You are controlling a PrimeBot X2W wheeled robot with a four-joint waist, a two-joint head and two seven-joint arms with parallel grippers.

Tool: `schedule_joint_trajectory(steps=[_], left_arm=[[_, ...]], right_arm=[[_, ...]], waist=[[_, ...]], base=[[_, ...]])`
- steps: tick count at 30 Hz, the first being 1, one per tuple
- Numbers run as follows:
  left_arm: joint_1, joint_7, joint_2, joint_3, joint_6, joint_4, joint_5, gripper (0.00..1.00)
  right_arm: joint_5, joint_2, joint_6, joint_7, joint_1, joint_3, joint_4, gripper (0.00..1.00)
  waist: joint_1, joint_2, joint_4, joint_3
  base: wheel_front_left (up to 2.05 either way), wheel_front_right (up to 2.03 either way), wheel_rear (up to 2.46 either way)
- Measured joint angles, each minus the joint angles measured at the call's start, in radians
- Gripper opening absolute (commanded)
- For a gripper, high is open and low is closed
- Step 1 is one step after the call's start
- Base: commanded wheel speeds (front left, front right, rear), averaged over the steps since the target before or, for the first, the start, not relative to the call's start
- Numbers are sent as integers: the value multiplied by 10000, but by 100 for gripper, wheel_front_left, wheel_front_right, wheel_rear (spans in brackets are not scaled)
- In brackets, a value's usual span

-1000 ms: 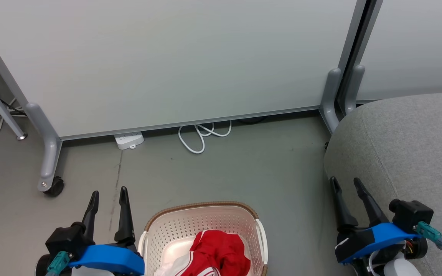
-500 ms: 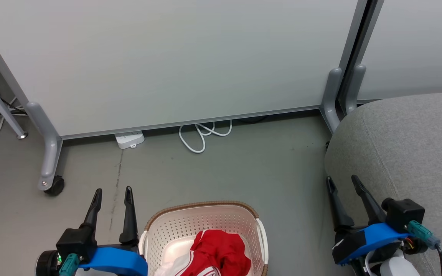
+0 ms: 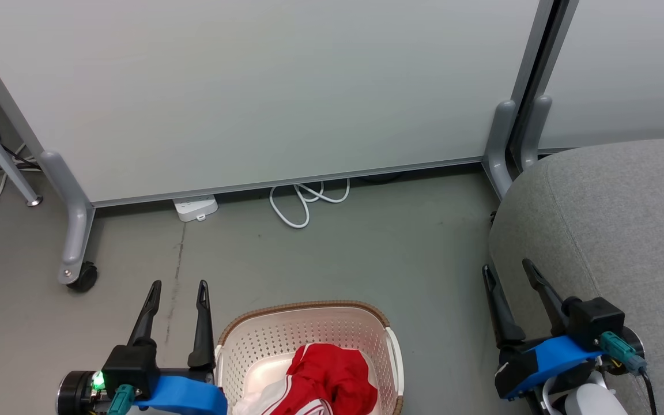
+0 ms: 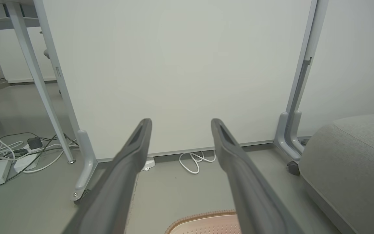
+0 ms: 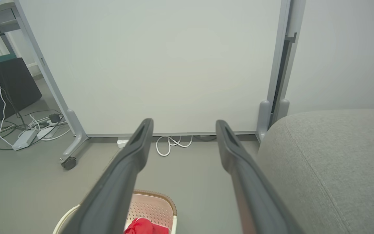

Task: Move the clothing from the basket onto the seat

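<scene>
Clothing (image 3: 332,377), red with white stripes, lies in the basket (image 3: 303,334) in the head view, so the job has not begun; it must all go onto the grey seat (image 3: 614,219) at the right. The left gripper (image 3: 179,283) sits just beside the basket, the right gripper (image 3: 506,265) by the seat's edge, both wide open, holding nothing. The left wrist view catches the basket's brown rim and a table leg (image 4: 39,74). The right wrist view looks into the basket at the red cloth and adds a black box (image 5: 11,84).

Left gripper (image 3: 178,283) and right gripper (image 3: 506,266), fingers apart, empty.
</scene>
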Motion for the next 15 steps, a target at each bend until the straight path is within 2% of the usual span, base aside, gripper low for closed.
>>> schedule_joint_trajectory(steps=[15], left_arm=[[0,-48,-38,52,-35,59,67,100]], right_arm=[[-207,-4,10,-48,-76,58,8,100]], waist=[[0,0,-1,45]], base=[[0,0,0]])
